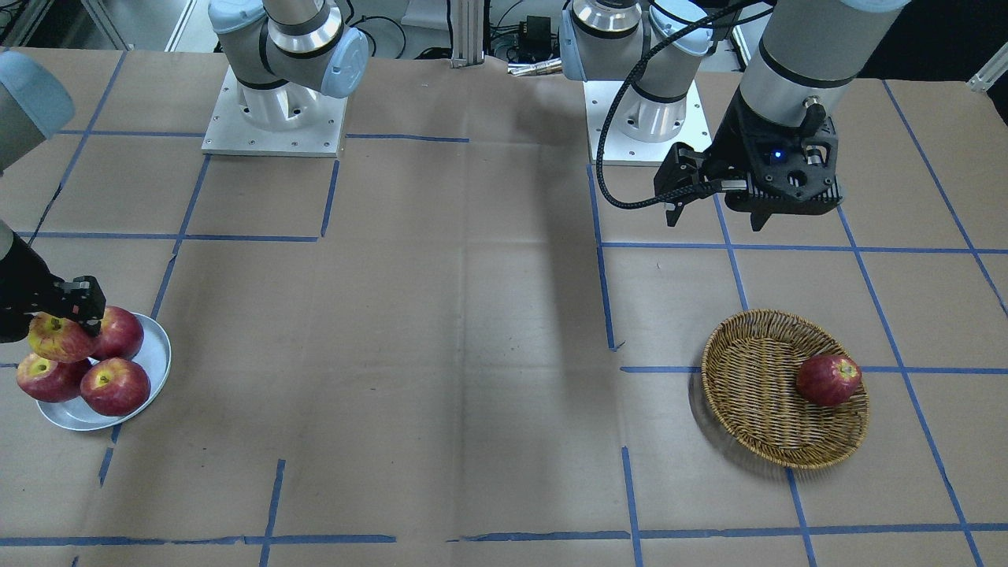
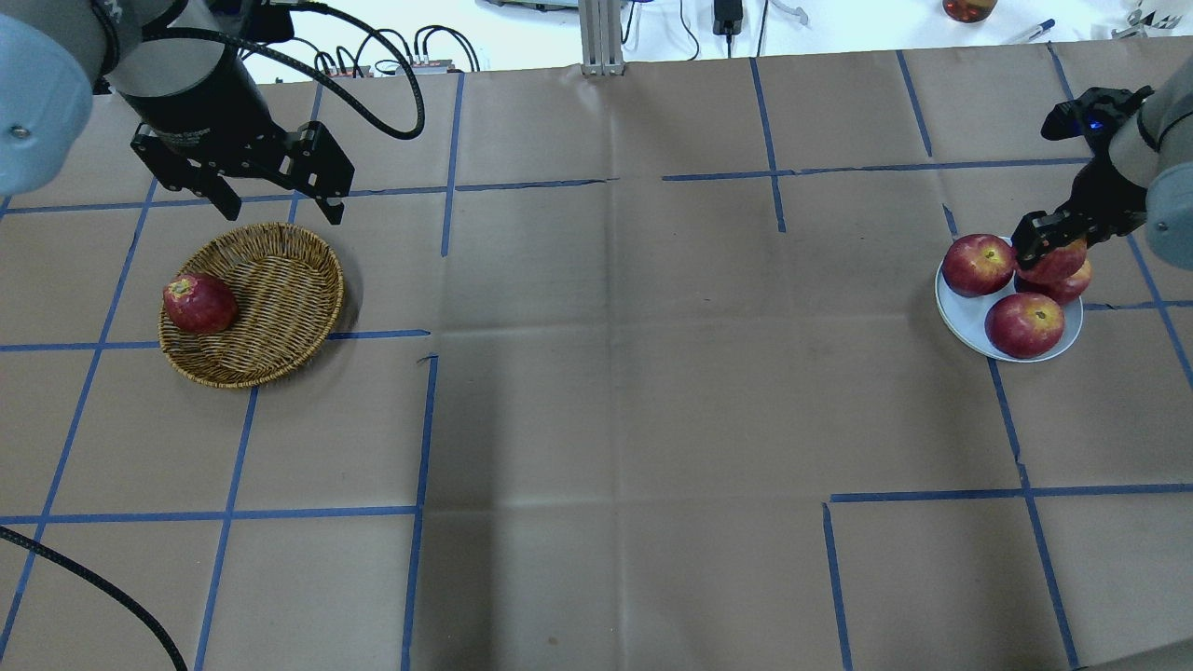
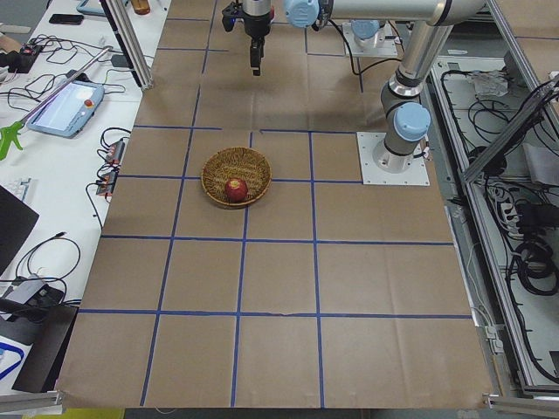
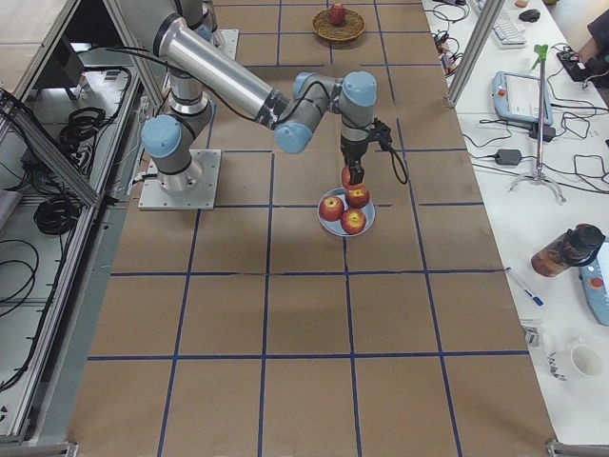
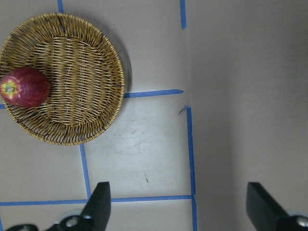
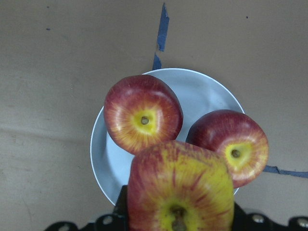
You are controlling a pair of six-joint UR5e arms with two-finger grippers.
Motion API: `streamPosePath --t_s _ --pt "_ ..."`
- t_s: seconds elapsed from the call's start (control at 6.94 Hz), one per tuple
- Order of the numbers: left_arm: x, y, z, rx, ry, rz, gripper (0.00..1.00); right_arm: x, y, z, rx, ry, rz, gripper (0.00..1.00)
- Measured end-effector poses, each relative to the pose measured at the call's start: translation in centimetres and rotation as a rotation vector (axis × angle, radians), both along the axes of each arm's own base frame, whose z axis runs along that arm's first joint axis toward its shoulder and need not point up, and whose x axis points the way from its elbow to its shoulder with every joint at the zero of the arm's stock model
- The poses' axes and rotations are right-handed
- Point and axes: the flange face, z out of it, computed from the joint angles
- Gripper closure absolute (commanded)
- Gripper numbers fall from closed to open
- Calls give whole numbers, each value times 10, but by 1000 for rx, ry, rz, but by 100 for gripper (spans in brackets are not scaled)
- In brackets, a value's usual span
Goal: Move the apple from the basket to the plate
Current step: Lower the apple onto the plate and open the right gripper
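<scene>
Right wrist-mounted view: right tool (image 2: 1049, 244) grips yellow-streaked apple (image 6: 180, 187) over crowded plate (image 6: 108, 168); seat it gently before releasing.

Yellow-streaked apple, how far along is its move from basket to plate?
Done: the red, yellow-streaked apple is out of the round brown wicker basket. In hand: the right tool grips it over the small silvery round plate, above three dark red apples. Left: set down, release.

Clamping the apple (image 4: 344, 177) in the right gripper (image 4: 352, 176) — hovering at 12 o'clock over the plate (image 4: 369, 215), above three red apples (image 4: 331, 208).
</scene>
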Motion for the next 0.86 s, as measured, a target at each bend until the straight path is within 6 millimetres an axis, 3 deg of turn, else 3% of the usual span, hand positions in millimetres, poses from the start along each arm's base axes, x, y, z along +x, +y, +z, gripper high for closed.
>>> streamPosePath --t_s 0.29,0.43,0.58,0.86 --pt "2 0 2 -2 -4 3 1 -4 0 -12 -5 -1 2 63" --pt "4 1 1 2 -19 3 1 -5 -1 -15 -5 -2 3 48" --pt "5 2 2 1 -33 3 1 -5 -2 -18 -2 -5 2 0" --pt "4 10 4 2 -35 -1 1 -7 -5 -22 -3 -2 0 0"
